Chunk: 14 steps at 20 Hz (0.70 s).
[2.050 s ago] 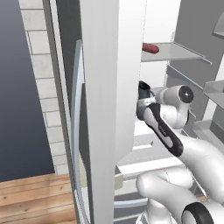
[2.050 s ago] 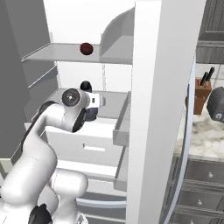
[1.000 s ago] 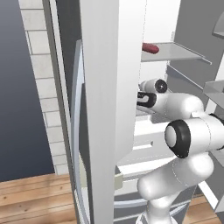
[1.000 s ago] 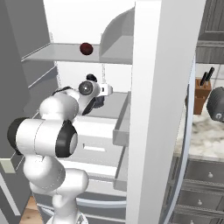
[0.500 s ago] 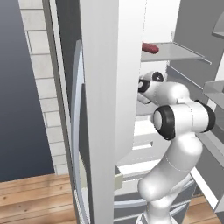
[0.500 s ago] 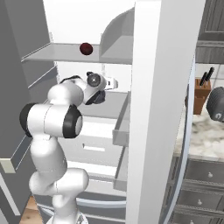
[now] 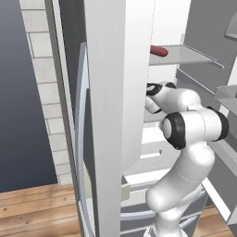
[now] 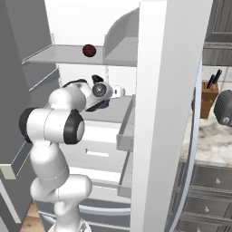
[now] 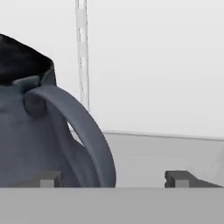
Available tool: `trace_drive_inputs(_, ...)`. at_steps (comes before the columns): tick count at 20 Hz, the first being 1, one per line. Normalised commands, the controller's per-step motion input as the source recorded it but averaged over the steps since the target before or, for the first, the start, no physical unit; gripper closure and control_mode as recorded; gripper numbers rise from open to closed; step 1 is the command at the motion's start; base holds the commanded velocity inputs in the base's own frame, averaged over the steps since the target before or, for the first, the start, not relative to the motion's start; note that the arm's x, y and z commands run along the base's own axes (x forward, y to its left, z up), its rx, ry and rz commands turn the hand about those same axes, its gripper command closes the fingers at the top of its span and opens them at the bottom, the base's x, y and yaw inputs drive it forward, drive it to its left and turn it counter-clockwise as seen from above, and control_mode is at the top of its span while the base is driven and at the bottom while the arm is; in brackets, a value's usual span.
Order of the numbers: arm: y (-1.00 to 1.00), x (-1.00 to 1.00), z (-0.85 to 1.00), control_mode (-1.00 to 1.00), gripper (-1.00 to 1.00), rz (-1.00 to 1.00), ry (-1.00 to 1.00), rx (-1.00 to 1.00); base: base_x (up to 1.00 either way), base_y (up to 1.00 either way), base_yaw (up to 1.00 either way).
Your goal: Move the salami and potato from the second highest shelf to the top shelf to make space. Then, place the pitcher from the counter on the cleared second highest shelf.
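The robot is at the last step: putting the pitcher on the second highest shelf of the fridge.

In the hand view, the pitcher [image 9: 39, 131] is big and dark grey-blue on the left side of the picture. Its curved handle [image 9: 81, 127] bends down toward the bottom middle. It stands on the second highest shelf [image 9: 148, 153], a pale grey panel that runs across the lower right. The gripper [image 9: 114, 178] has its two tips spread wide apart at the bottom of the picture. One tip is at the lower left, in front of the pitcher, and the other is at the lower right. The handle comes down between them, but the tips do not squeeze it. It looks like the pitcher has been let go.

In the right base view, the salami [image 8: 89, 50] is a small dark red thing on the top shelf [image 8: 59, 56], in the upper left of the picture. In the left base view it sits at the upper right [image 7: 158, 50]. I cannot see the potato.

The pitcher looks set down in the right place. Next, the arm should pull straight back out of the fridge. It should go slowly, so the tips do not bump the handle and tip the pitcher over.
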Motion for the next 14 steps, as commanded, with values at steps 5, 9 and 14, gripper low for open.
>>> trace_drive_inputs(5, 0.00, -0.30, 0.43, -1.00, -1.00, -0.08, 0.08, -0.02, 0.00, 0.00, 0.00)
trace_drive_inputs(9, 0.02, -0.34, 0.61, -1.00, -1.00, -0.06, 0.12, -0.05, 0.00, 0.00, 0.00)
trace_drive_inputs(14, 0.06, -0.51, 0.70, -1.00, -1.00, -0.04, 0.09, -0.07, 0.00, 0.00, 0.00)
